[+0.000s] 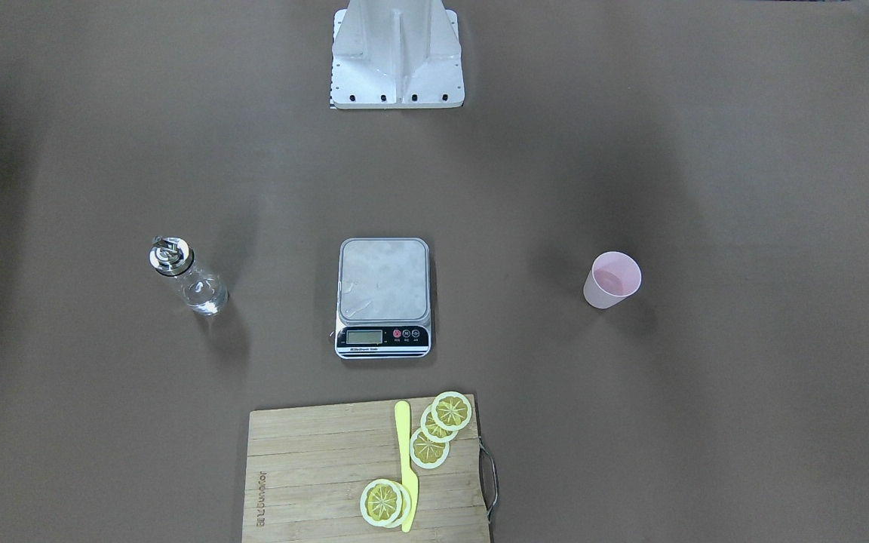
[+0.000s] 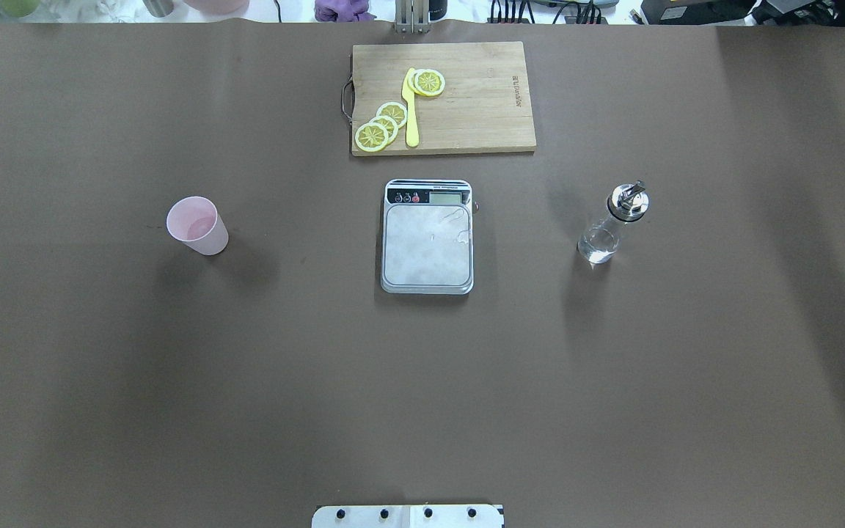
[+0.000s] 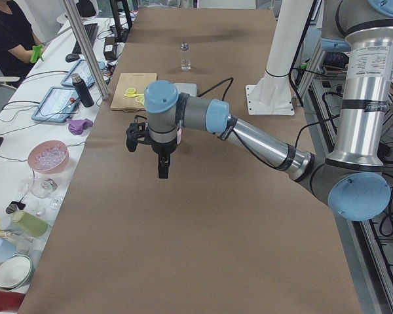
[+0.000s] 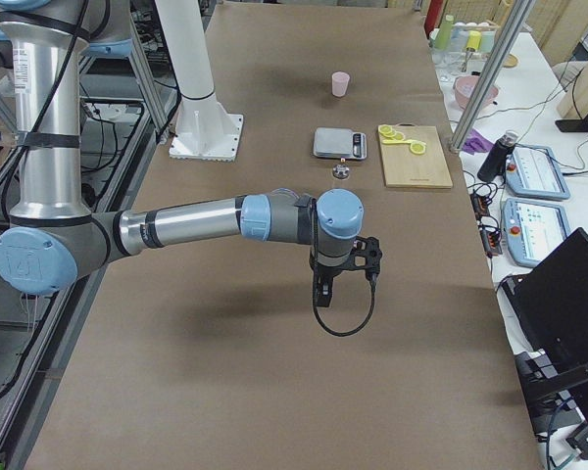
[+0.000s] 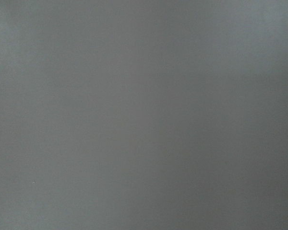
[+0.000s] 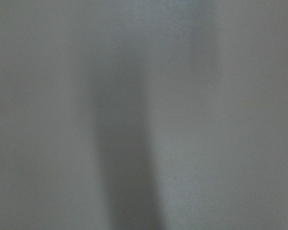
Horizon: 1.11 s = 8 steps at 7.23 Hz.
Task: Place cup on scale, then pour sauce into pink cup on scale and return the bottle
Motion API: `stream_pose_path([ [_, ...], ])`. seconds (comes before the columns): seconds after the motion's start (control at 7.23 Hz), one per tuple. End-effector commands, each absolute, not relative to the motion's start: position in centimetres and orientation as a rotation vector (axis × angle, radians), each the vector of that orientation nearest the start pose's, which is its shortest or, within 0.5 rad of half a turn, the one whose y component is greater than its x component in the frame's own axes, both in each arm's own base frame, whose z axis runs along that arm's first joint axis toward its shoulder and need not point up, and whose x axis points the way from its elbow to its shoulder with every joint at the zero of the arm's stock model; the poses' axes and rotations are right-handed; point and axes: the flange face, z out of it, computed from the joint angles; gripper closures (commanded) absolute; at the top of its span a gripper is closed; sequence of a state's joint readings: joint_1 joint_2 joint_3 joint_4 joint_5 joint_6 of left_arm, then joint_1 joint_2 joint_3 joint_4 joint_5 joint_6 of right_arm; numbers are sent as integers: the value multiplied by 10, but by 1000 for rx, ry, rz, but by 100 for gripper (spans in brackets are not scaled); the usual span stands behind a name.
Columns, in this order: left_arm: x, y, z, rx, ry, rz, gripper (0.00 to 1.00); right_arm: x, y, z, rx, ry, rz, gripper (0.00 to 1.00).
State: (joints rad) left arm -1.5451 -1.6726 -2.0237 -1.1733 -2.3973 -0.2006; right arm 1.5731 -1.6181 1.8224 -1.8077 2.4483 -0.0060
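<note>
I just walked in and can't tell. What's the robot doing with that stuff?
Nothing is being handled yet. The pink cup stands alone on the table on the robot's left, the bottle on its right, and the scale sits between them with nothing on it. The left claw and right claw hang above the table, touching nothing.

in the overhead view you see the silver scale lying flat mid-table, lcd edge toward 12 o'clock. the pale pink cup stands upright well apart at its 9 o'clock, the clear, silver-capped bottle upright at 3 o'clock.
</note>
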Motion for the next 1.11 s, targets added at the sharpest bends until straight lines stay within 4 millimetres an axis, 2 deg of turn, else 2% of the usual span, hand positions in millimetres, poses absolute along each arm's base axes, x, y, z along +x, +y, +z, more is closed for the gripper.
stream_pose_path([
  [0.0, 40, -495, 349, -33, 852, -183, 2, 58, -461, 574, -25, -879, 11, 0],
  [0.28, 112, -502, 345, -28, 862, -206, 2, 57, -464, 570, -19, -881, 7, 0],
  [0.55, 193, -516, 368, -11, 887, -243, 2, 57, -464, 569, -17, -884, 5, 0],
  [0.69, 230, -515, 380, -4, 882, -255, 2, 57, -466, 568, -17, -884, 9, 0],
  [0.83, 261, -519, 381, -3, 870, -261, 2, 57, -466, 569, -19, -884, 9, 0],
  [0.97, 280, -529, 379, -22, 866, -267, 2, 57, -466, 569, -20, -884, 10, 0],
])
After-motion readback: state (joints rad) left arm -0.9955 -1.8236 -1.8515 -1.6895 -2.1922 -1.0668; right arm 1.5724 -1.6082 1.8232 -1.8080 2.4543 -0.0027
